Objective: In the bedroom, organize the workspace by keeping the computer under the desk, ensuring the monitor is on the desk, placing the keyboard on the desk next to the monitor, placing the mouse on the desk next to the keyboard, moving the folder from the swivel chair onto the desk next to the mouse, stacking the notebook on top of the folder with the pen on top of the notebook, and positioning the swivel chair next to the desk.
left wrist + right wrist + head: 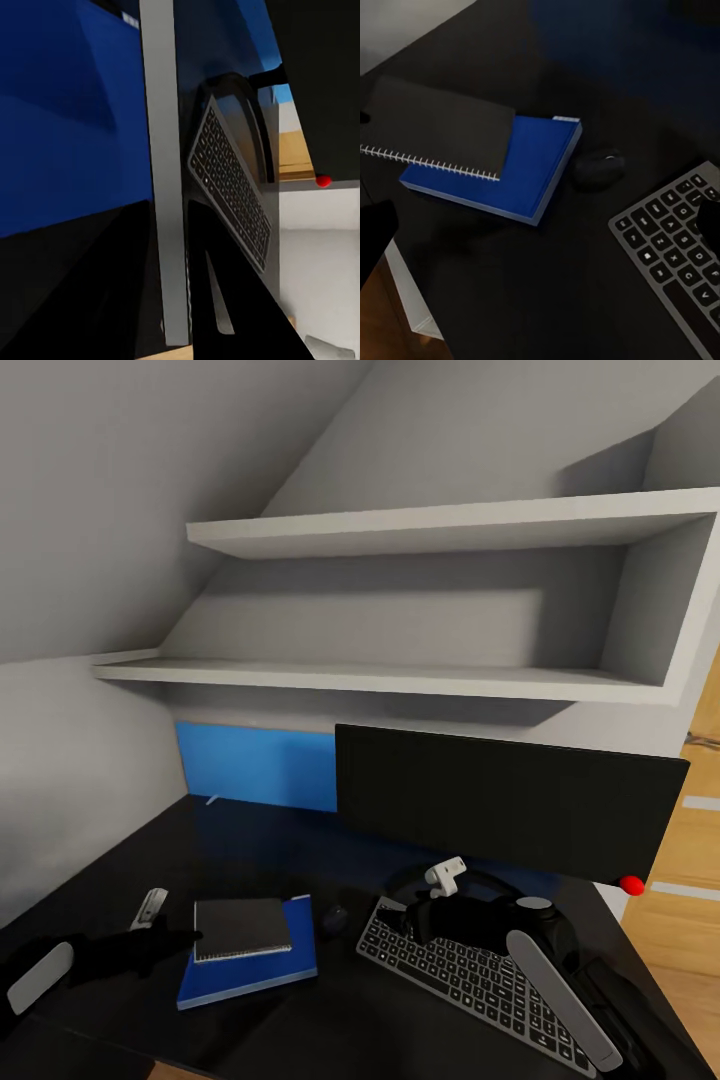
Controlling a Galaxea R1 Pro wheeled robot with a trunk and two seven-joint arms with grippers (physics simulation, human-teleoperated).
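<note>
On the black desk (250,840) the monitor (500,800) stands at the back right. In front of it lies the keyboard (470,980), with the dark mouse (335,918) at its left end. Left of the mouse the blue folder (260,970) lies flat, and the grey spiral notebook (240,928) rests on it. My left gripper (190,937) is shut on the notebook's left edge. A small silver object, part of my own arm, shows just behind that gripper. My right gripper (540,225) hovers open above the keyboard's (667,240) left end. The computer and swivel chair are out of view.
Two white wall shelves (400,680) hang over the desk under a sloping ceiling, the lower one just above the monitor. A blue back panel (250,765) closes the desk's rear. Wooden floor (690,840) shows past the desk's right end.
</note>
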